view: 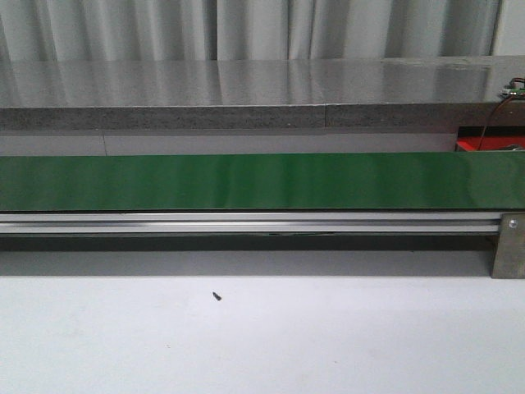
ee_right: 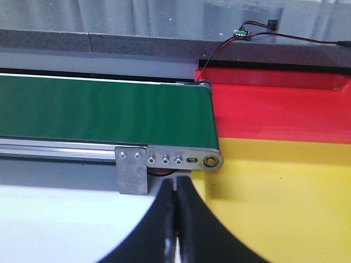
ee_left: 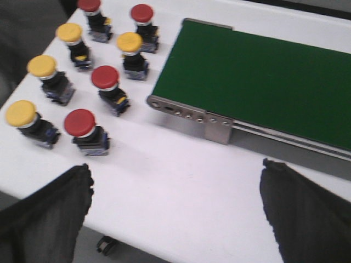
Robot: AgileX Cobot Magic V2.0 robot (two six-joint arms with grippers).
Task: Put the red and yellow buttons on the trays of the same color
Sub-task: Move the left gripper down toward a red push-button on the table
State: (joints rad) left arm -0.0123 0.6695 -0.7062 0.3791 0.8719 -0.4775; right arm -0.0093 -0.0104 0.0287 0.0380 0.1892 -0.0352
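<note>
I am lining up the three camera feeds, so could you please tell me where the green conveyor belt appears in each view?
Front view: green conveyor belt crosses the whole picture as a band, mid-height.
Left wrist view: its end sits beside the red and yellow buttons.
Right wrist view: its other end meets the red tray and yellow tray.
Shared landmark: the belt's silver side rail.

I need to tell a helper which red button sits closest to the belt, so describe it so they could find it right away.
Start at the rounded metal end of the green belt in the left wrist view. The buttons stand in two rows on the white table beside it. The red button is in the row nearer the belt, second of four, between another red one and a yellow one.
</note>
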